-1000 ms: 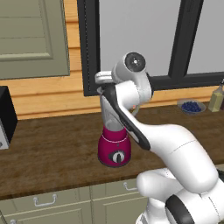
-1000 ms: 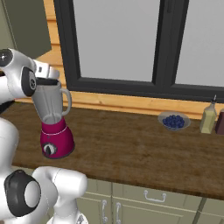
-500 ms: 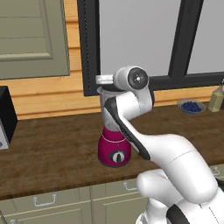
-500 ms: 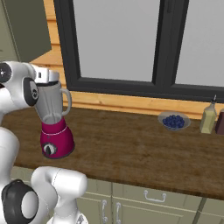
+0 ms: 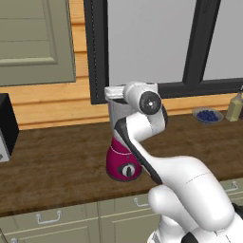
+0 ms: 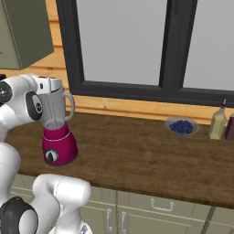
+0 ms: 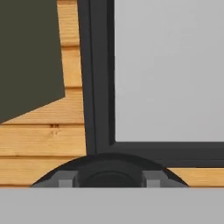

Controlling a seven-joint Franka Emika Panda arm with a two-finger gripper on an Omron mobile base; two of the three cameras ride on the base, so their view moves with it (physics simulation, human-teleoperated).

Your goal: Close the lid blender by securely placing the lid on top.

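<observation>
The blender (image 5: 124,164) stands on the wooden counter, a magenta base with a round dark dial under a clear grey jar (image 6: 55,113) with a handle. My gripper (image 5: 114,93) lies level right at the jar's mouth, also seen as the white hand (image 6: 51,85) in the right base view. The hand view has the black lid (image 7: 111,165) as a dark dome between my two fingertips (image 7: 65,179), so my gripper (image 7: 109,179) is shut on it. My arm hides much of the jar in the left base view, and how the lid meets the rim is not visible.
A black box appliance (image 5: 6,126) stands at the counter's left end. A bowl of blue berries (image 6: 182,126) and a bottle (image 6: 218,123) sit far right by the window. A dark window frame (image 7: 98,78) and a cabinet (image 5: 35,42) lie behind the blender.
My hand with the lid has sunk slightly toward the jar's mouth. The arm's upper joint has moved down. The blender has stayed put.
</observation>
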